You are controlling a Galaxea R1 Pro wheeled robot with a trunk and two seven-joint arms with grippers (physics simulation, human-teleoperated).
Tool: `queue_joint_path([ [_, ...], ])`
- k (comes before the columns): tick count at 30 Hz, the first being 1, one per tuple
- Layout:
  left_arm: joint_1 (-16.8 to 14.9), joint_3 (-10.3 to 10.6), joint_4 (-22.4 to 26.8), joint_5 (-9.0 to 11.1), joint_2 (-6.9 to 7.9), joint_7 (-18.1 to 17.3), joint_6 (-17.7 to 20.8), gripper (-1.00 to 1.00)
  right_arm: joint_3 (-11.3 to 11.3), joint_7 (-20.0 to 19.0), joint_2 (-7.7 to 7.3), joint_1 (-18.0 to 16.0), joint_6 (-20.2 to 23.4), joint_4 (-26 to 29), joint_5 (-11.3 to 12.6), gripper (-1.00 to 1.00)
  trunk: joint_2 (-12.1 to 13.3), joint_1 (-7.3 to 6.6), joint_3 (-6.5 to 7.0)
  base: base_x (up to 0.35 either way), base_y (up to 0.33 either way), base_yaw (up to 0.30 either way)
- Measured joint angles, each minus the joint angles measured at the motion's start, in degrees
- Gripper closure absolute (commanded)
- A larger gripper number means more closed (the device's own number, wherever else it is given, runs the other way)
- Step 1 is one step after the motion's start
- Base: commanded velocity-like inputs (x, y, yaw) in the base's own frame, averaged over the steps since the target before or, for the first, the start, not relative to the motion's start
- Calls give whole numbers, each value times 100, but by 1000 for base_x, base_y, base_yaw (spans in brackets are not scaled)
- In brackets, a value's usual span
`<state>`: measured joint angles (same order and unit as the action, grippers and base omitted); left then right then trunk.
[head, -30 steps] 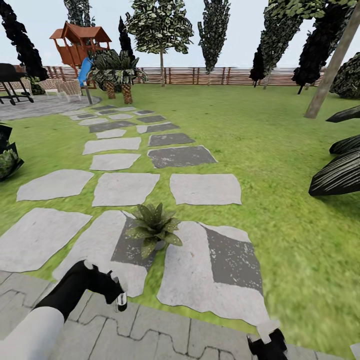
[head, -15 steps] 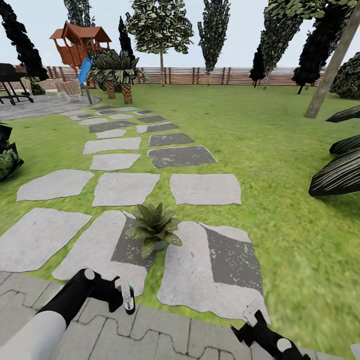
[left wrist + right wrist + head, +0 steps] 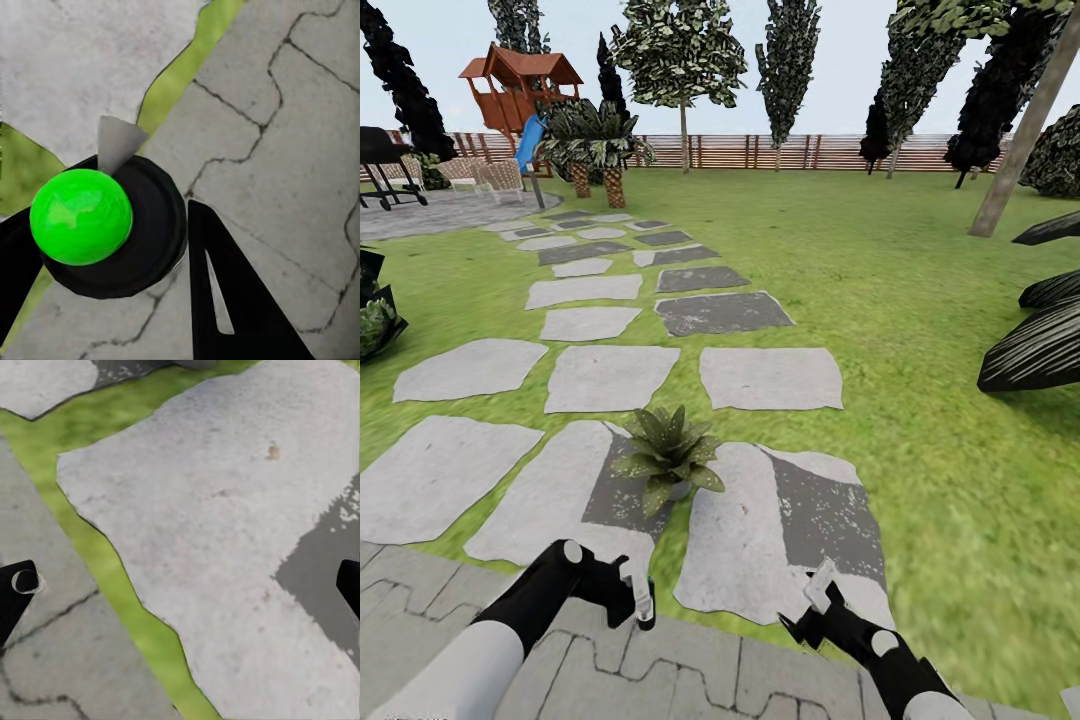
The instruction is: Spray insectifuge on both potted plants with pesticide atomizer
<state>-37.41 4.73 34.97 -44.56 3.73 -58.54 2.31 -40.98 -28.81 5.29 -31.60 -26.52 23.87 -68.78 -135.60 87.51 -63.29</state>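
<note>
- Head view: one potted plant (image 3: 667, 455) sits between two pale stepping stones (image 3: 760, 545) near the paving's edge.
- Left gripper (image 3: 641, 598) clenches the pesticide atomizer (image 3: 105, 225).
- Right gripper (image 3: 820, 590) is spread, grasping nothing.

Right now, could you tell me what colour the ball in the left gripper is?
Bright green ball, clearest in the left wrist view.

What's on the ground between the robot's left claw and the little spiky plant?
In the head view, just bare ground: the pale stepping stone with its dark patch runs from the left gripper to the potted plant.
</note>
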Motion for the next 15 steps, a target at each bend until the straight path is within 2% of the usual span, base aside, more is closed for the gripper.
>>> queue_joint_path([
  [2,-9,64,0,-4,-17,65,6,100,65,-65,65,-65,4,-1,1,-100,0,0,0,0,0,0],
  [3,-10,974,1,5,-23,593,11,100,626,-1638,289,-430,-7,-1,-21,-100,1,1,-1,0,0,0],
  [4,-13,1039,-4,-5,-28,615,11,100,634,-1949,463,-600,4,2,22,-100,0,0,1,0,0,0],
  [5,-12,1041,-2,-5,-30,614,13,100,639,-2036,463,-624,2,2,5,-100,0,0,0,0,0,0],
  [6,-11,1042,-2,-5,-32,614,14,100,639,-2117,463,-661,2,2,5,100,0,0,0,0,0,0],
  [12,-8,1051,-9,-7,-35,625,27,100,639,-2211,463,-716,-2,2,0,100,0,0,0,0,0,0],
  [15,3,1051,-10,-16,-81,811,42,100,639,-2215,463,-793,-2,2,9,100,0,0,0,0,0,0],
])
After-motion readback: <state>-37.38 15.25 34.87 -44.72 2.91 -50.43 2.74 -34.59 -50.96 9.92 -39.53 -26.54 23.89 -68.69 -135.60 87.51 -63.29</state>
